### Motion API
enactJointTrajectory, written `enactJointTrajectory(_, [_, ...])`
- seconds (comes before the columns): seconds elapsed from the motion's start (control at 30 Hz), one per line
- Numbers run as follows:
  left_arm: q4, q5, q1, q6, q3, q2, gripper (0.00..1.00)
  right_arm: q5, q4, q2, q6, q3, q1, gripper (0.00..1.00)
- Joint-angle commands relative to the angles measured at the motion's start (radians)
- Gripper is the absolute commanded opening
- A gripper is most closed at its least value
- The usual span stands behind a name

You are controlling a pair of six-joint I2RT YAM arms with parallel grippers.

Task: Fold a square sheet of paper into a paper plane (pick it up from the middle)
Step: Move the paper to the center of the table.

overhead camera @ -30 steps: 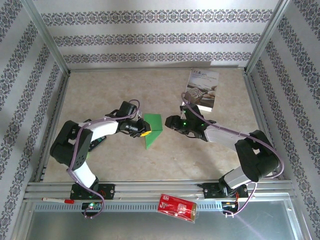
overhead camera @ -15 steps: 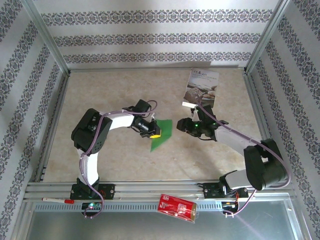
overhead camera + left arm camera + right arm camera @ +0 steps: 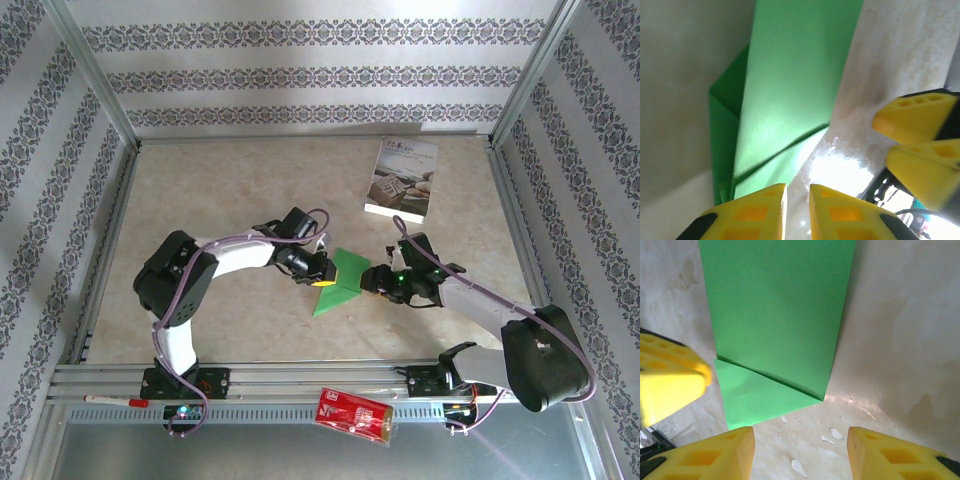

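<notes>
Having slid toward frame center, the partly folded green paper [image 3: 345, 279] is lying between the nearly-closed, empty left claw [image 3: 322, 281] and half-open, empty right claw [image 3: 372, 281], awaiting another crease.

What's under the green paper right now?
The green paper lies on the table, with a folded flap of the same sheet sticking out beneath its near edge. Whatever else lies beneath is covered.

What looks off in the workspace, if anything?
The tabletop is stained and flaking, with white chips just short of the green paper. A red packet lies askew on the front rail, off the work surface. The paper itself looks cleanly creased.
</notes>
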Motion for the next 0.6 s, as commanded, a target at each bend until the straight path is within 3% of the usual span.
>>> enactJointTrajectory(0.0, [0.081, -0.006, 0.003, -0.069, -0.03, -0.005, 0.16, -0.011, 0.043, 0.019, 0.045, -0.005, 0.03, 0.52])
enactJointTrajectory(0.23, [0.046, -0.029, 0.009, -0.036, -0.004, 0.079, 0.08, 0.016, 0.111, 0.088, 0.08, -0.01, 0.045, 0.51])
enactJointTrajectory(0.57, [0.158, 0.045, 0.027, -0.072, -0.071, 0.132, 0.06, -0.045, 0.229, 0.155, 0.103, -0.021, 0.048, 0.5])
